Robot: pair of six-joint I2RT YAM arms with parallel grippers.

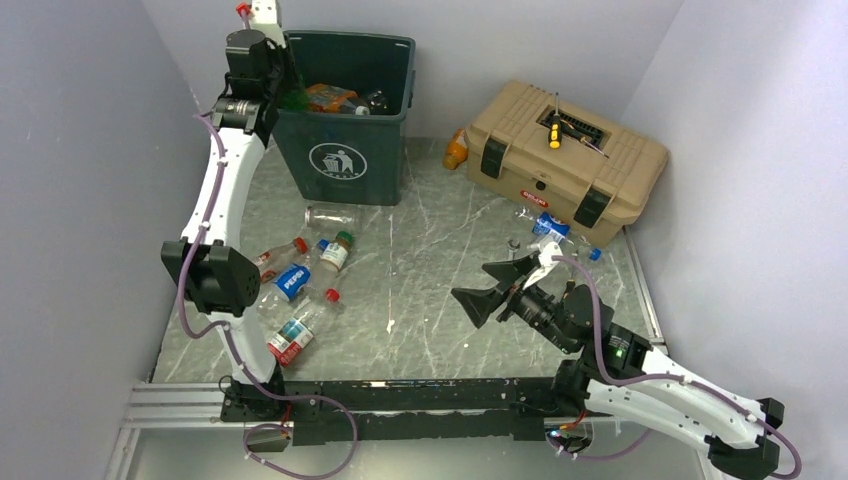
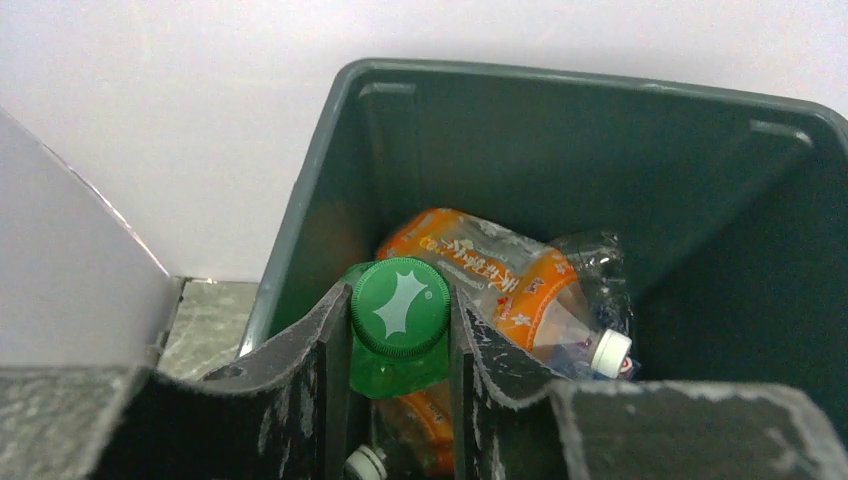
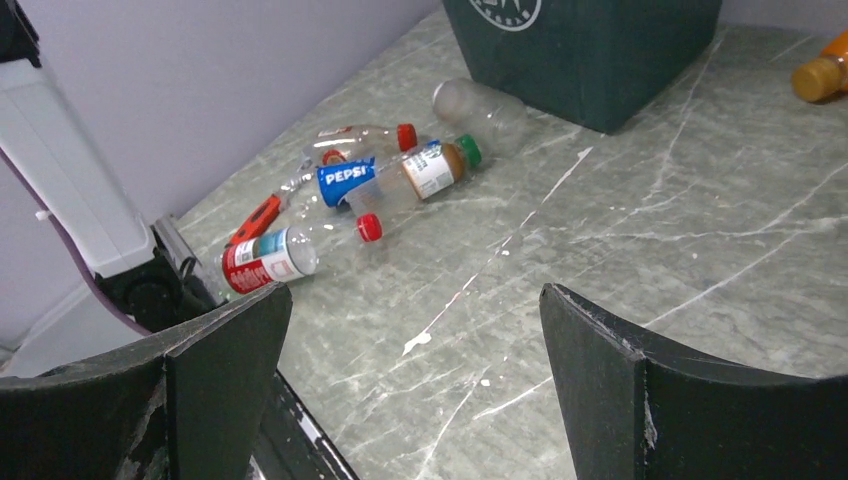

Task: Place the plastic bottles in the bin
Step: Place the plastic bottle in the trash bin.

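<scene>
My left gripper (image 2: 400, 330) is shut on the neck of a green bottle (image 2: 400, 307) with a green cap, held over the left inner side of the dark green bin (image 2: 600, 150). In the top view it hangs at the bin's (image 1: 345, 150) left rim. Orange-labelled bottles (image 2: 470, 255) lie inside the bin. Several bottles lie on the table left of centre, among them a Pepsi one (image 1: 290, 282) (image 3: 345, 178) and a red-labelled one (image 1: 293, 335) (image 3: 265, 258). My right gripper (image 1: 472, 283) (image 3: 415, 300) stands open above the table's right half, with nothing between its fingers.
A tan toolbox (image 1: 565, 160) sits at the back right with a yellow-handled screwdriver (image 1: 554, 135) on its lid. An orange bottle (image 1: 456, 150) (image 3: 820, 75) lies between bin and toolbox. A blue-labelled bottle (image 1: 550, 225) lies at the toolbox's front. Walls close in left and right.
</scene>
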